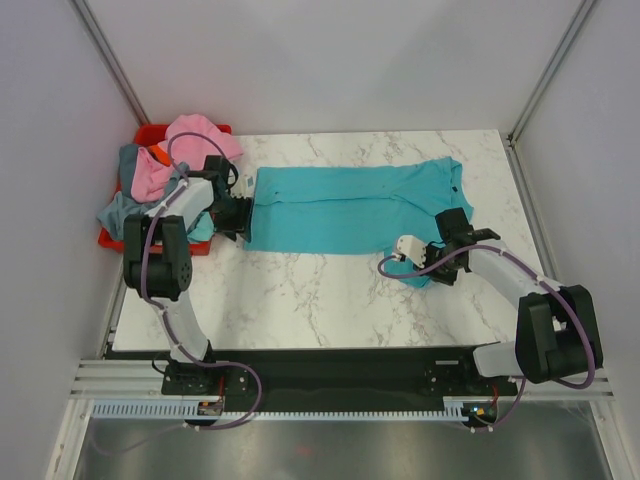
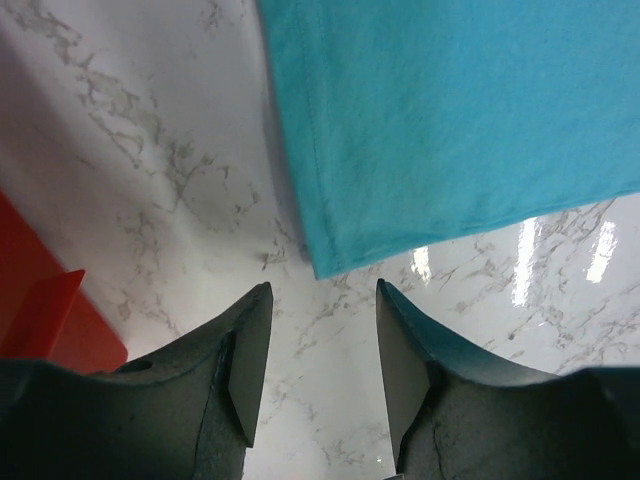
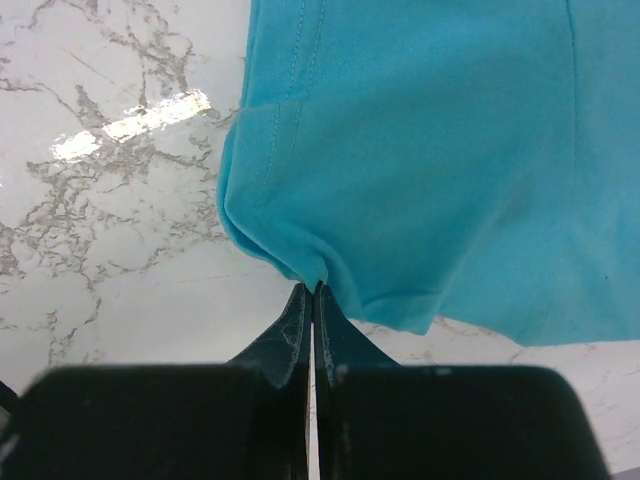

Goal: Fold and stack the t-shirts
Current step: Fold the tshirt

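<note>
Teal t-shirt spread flat on marble table | soft, light, limp: likely best pinched at its corners | left gripper spread, just short of hem corner | right gripper pinching a folded edge

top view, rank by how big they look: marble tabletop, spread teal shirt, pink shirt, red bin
1. marble tabletop
2. teal shirt
3. pink shirt
The red bin is left unranked: clothes cover most of it, so only bits of its rim show.
</note>
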Robot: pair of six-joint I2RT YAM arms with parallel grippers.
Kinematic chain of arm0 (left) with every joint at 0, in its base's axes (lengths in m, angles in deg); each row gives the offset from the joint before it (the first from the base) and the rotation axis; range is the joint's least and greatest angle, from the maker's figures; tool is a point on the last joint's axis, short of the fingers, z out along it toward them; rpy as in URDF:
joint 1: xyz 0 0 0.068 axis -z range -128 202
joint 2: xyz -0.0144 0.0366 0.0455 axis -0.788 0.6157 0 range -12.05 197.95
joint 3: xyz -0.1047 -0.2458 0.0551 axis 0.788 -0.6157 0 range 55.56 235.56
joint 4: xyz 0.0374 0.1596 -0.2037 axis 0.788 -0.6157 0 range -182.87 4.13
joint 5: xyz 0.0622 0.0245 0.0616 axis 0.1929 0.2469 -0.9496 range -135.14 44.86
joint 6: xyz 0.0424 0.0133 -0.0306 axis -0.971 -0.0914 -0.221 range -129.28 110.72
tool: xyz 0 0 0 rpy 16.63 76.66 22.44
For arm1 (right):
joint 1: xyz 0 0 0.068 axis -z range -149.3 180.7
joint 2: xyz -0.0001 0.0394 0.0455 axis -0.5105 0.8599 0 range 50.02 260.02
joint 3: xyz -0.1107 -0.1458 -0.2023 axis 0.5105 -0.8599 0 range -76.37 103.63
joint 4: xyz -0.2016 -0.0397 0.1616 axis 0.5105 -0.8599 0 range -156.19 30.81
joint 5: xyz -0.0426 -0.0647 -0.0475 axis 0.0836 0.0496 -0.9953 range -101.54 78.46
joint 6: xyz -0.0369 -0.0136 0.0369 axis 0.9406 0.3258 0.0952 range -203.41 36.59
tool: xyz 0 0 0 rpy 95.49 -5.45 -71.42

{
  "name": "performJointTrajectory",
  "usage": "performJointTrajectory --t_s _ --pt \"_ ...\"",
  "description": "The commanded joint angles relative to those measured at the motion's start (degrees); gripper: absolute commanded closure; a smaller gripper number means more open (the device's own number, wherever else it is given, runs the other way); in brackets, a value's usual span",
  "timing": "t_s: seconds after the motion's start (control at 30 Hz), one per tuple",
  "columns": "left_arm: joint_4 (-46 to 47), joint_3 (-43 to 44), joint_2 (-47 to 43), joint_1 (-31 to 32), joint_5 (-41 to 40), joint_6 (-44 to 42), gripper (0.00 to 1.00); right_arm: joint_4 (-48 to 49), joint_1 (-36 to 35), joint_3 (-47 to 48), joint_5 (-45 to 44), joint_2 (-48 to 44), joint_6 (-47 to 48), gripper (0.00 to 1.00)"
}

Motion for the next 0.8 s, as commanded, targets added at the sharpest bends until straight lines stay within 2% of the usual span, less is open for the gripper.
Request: performJointTrajectory --t_s 0.0,0.63,0.77 --pt "-1.2 3.3 2.4 -0.5 4.6 3.0 0.47 0.5 -0.2 2.0 -0.2 0.0 -1.0 1.00" --pt "-2.0 3.2 7.2 -0.7 5.8 3.0 0.49 2.2 -0.2 2.2 -0.6 1.0 -3.1 1.00" --pt "-2.2 2.8 7.0 -0.8 6.2 2.7 0.57 2.7 -0.2 2.3 -0.8 1.3 -3.0 1.00"
